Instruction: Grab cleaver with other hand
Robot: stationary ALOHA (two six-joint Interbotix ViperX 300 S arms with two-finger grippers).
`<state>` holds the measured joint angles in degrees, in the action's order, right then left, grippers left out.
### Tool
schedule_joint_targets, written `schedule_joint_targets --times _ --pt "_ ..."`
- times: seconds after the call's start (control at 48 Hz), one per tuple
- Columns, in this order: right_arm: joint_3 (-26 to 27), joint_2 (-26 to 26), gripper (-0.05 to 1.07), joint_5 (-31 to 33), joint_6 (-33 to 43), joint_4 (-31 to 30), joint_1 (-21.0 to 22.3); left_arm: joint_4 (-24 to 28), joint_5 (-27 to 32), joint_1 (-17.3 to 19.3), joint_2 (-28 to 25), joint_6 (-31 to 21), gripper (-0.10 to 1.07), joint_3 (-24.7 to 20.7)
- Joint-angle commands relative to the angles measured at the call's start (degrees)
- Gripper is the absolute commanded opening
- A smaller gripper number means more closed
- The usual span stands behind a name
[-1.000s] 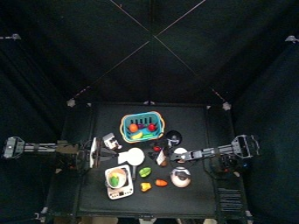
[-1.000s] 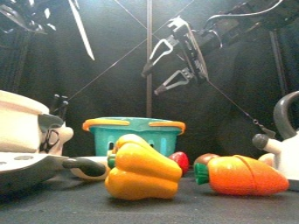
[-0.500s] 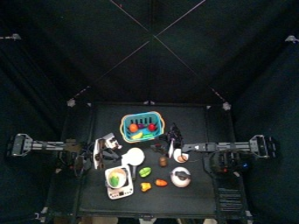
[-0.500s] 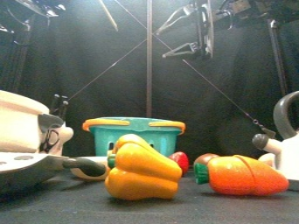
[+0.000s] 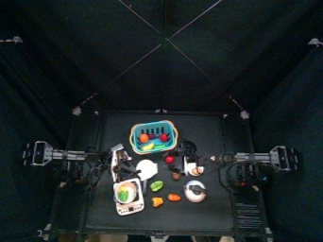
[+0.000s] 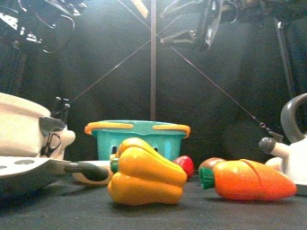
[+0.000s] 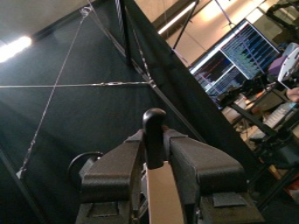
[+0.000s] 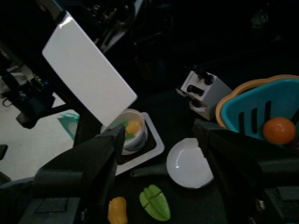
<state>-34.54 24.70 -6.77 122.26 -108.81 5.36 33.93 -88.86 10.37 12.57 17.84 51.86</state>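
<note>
Above the table, the left gripper [image 7: 158, 166] clamps the broad, pale-bladed cleaver [image 8: 93, 63] by its handle. Facing it, the right gripper [image 8: 158, 162] gapes empty; the handover is not yet done.

Both arms shift since the earlier pictures. The left gripper [image 5: 117, 161] now reaches further inward over the table — its cleaver [image 8: 91, 73] comes along — while the right gripper [image 6: 198, 20] sits higher, up near the front view's top edge.

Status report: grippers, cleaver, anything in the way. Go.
Left gripper shut on cleaver, blade slanting down. Right gripper open, empty, facing the blade. Nothing between them; basket and plate sit below.
</note>
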Motion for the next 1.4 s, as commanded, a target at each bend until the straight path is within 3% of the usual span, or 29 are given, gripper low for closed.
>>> schedule_joint_targets --times 0.0,0.188,0.333,0.583,0.896,1.042,1.208,1.375 --pt "0.7 2.3 0.95 -0.1 -0.1 -1.2 0.0 0.2 -2.6 0.8 -2.9 0.1 0.59 -2.8" --pt "-0.3 3.2 0.95 -0.6 0.0 -2.6 -0.6 3.0 -2.6 1.0 -6.4 0.1 0.53 -6.7" --pt "0.5 1.8 0.95 -2.9 0.0 -2.5 -0.7 8.3 -2.6 1.2 -7.9 -0.2 0.51 -9.1" --pt "2.0 -1.3 0.95 -9.1 -0.2 -2.5 -2.1 12.5 -2.6 1.8 -10.9 -0.3 0.51 -11.8" --pt "2.2 -2.7 0.91 -13.6 -3.2 -1.4 -2.4 12.8 -2.6 2.9 -11.3 -0.4 0.51 -11.6" --pt "2.0 -3.9 0.74 -15.6 -10.8 7.4 -1.6 12.7 -2.6 2.9 -11.7 -0.4 0.51 -11.8" --pt "-0.4 -4.0 0.52 -19.6 -21.0 20.5 2.5 12.6 -2.6 3.0 -11.8 -0.6 0.52 -11.2" --pt "-2.9 -4.0 0.4 -25.0 -29.1 31.6 6.0 11.2 -2.6 3.1 -12.0 -0.7 0.53 -10.8"
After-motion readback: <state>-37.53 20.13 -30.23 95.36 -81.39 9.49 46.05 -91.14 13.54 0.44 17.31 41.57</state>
